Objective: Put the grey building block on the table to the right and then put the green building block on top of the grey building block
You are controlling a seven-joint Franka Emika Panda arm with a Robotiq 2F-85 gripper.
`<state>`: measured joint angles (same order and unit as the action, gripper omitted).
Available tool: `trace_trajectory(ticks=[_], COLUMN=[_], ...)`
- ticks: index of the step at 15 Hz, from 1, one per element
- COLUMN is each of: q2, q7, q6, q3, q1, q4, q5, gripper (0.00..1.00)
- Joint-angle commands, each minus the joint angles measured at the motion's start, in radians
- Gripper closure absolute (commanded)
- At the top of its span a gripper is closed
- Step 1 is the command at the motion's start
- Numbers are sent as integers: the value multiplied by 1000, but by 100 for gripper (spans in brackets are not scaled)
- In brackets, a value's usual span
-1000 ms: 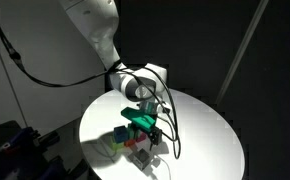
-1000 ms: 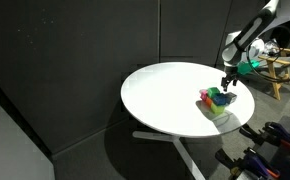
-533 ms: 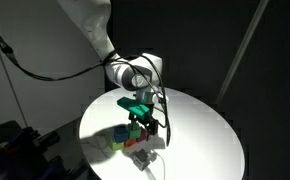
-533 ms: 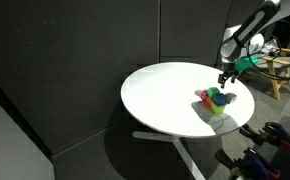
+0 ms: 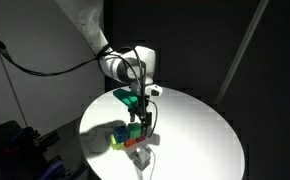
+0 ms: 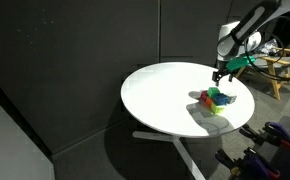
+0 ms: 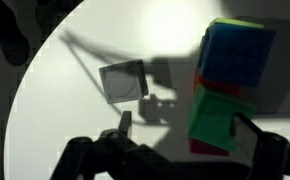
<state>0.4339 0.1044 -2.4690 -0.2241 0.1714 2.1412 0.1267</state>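
The claw (image 7: 185, 128) hangs wide open and empty over the round white table (image 7: 75, 70). In the wrist view, the grey building block (image 7: 123, 82) sits alone at 9 o'clock of the cluster. There the green building block (image 7: 217, 118) touches a red block (image 7: 235, 50) at its 12 o'clock.

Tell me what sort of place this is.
Probably a robotics lab or test booth rather than a home. Black backdrop panels stand behind a brightly lit round white table, a robot arm reaches over it, and small coloured blocks sit there like test props.
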Motion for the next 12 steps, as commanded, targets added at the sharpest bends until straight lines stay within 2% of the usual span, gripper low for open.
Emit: trace_trajectory(ticks=[1, 7, 12], q2=[-25, -20, -22], q7=[73, 63, 53], q6=[-22, -61, -147], q3=[-17, 4, 9], q1=[-18, 13, 20], q4=[29, 41, 68], q5=[-5, -85, -154], gripper=[0, 0, 0])
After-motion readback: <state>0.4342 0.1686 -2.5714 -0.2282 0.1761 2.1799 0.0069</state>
